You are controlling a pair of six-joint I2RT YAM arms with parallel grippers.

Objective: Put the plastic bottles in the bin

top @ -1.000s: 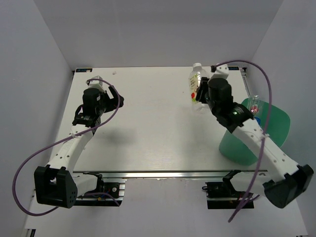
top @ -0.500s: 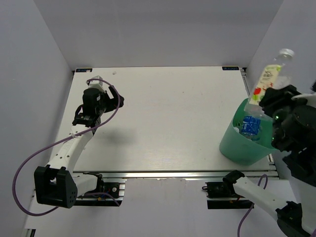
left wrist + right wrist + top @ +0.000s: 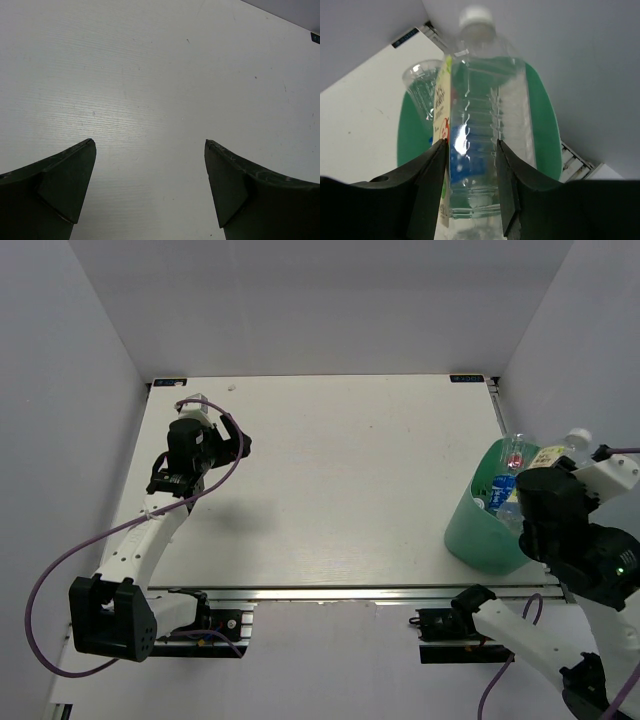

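Note:
My right gripper is shut on a see-through plastic bottle with a white cap and a green-white label. It holds the bottle over the mouth of the mint-green bin. From above, the held bottle lies slanted over the bin at the table's right edge. Inside the bin lie other bottles, one with a red label and one with a blue label. My left gripper is open over bare table, and from above it is at the far left.
The white table is walled by grey panels at the back and both sides. A metal rail runs along the near edge. The bin stands close to the right wall.
The right arm took the bottle from the table's far right, lifted it high beyond the bin, and now has it lower over the bin. The left arm has not moved.

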